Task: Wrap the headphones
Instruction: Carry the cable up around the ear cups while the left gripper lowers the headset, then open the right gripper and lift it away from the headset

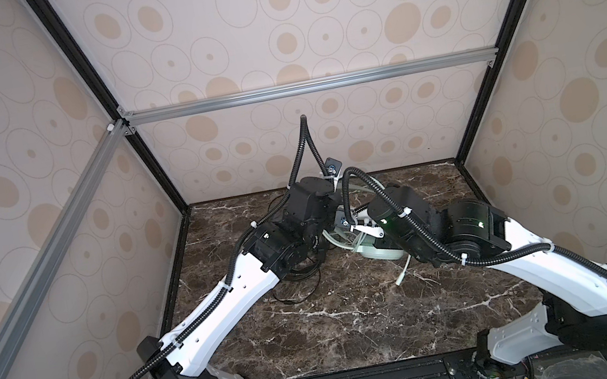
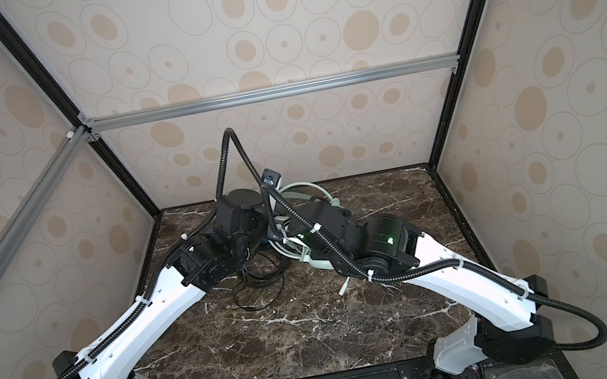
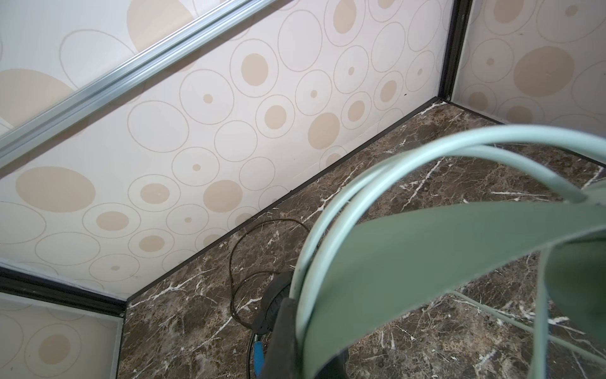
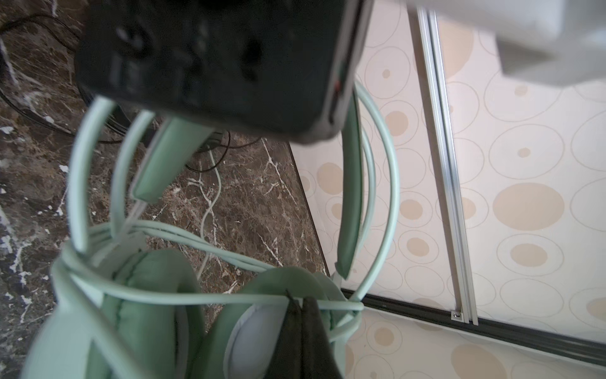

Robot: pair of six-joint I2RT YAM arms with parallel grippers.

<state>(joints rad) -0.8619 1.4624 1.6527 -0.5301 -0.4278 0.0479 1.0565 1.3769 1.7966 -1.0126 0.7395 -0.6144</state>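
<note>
Inside a booth papered in beige ovals, on a dark marble tabletop (image 1: 339, 331), two robot arms meet over the mint-green headphones (image 4: 147, 295), which sit toward the back wall between them. The left gripper (image 3: 314, 328) is closed on the headband's arch. The right gripper (image 4: 300, 305), at the ear-cup end, has its jaws pinched on the pale cord (image 4: 196, 297), strands of which cross both cups. The headset's long axis runs from one gripper to the other, so the winding likely falls to the right arm, the nearer to the cord's loose tail (image 1: 403, 274) on the marble beside it. The black headphones (image 3: 272, 302) lie unwrapped under the left arm.
</note>
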